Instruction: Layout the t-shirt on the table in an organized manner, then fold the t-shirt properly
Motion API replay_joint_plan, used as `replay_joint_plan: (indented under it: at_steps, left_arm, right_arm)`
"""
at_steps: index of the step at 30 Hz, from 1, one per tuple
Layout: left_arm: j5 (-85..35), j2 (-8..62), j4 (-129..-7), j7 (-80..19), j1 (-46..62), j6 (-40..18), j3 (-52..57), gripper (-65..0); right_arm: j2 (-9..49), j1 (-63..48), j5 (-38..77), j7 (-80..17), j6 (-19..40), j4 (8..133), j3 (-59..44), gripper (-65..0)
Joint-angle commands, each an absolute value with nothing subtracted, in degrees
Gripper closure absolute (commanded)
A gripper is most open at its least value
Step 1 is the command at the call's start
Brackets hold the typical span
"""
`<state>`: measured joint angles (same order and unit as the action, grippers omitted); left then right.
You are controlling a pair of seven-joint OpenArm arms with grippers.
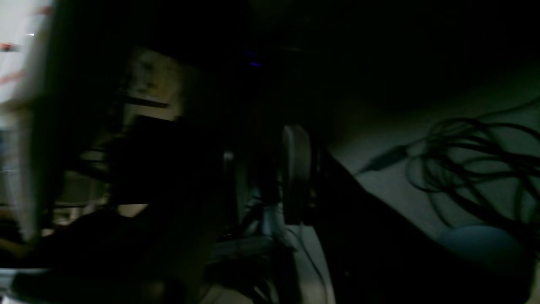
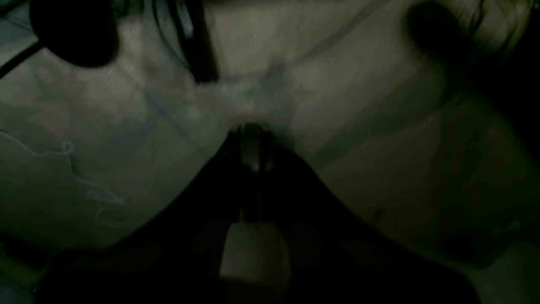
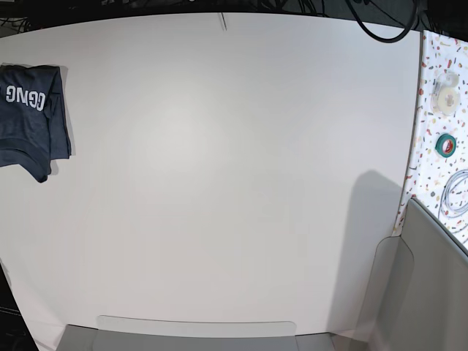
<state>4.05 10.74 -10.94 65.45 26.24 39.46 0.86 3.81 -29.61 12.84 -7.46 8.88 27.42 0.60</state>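
The t-shirt (image 3: 29, 117) lies folded at the far left edge of the table (image 3: 219, 183), close to the far left corner. Part of it goes out of the base view on the left. White block letters show on its upper side, near its far edge, and a lower layer of dark cloth sticks out under the nearer edge. The rest of the white table top carries nothing else that can be seen in this view.

Along the right edge of the table runs a speckled strip (image 3: 428, 146). On it lie a pale tape roll (image 3: 446, 93), a green tape roll (image 3: 445, 145) and a coil of white cable (image 3: 457, 191). A black cable (image 3: 380, 29) loops over the far right corner.

Neither arm appears in the base view. The right wrist view is very dark; the right gripper (image 2: 252, 145) has its claw pressed together and nothing is seen between the fingers. The left wrist view is dark and blurred, so it cannot be told if the left claw is spread or closed; only some tangled dark wires (image 1: 472, 164) are clear there.
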Motion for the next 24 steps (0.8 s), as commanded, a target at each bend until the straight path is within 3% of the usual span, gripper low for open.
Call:
replay_joint_plan:
  at_steps: [1, 6, 12, 17, 24]
  left_arm:
    - [3.8, 10.5, -10.2, 64.0, 25.2, 40.0, -1.0, -14.4]
    - [3.5, 7.3, -8.7, 51.9, 21.1, 38.5, -10.9, -14.4]
    - [3.4, 5.2, -8.7, 35.7, 17.3, 19.6, -11.5, -14.1]
    - [3.4, 5.1, -8.7, 25.3, 13.8, 9.9, -11.5, -14.1]
    - [3.4, 5.2, -8.7, 21.8, 11.2, 8.6, -11.5, -14.3]
  right_arm:
    - [2.4, -27.4, 12.7, -6.3, 8.7, 24.2, 0.7, 0.0]
    - [0.0, -18.2, 9.9, -2.1, 8.7, 16.7, 0.7, 0.0]
    - [-2.7, -10.6, 3.5, -1.9, 8.6, 15.4, 0.3, 0.0]
    - [-4.5, -4.8, 3.6, -1.8, 8.3, 11.9, 0.2, 0.0]
    - [-7.3, -0.3, 3.6, -2.1, 8.3, 9.1, 0.2, 0.0]
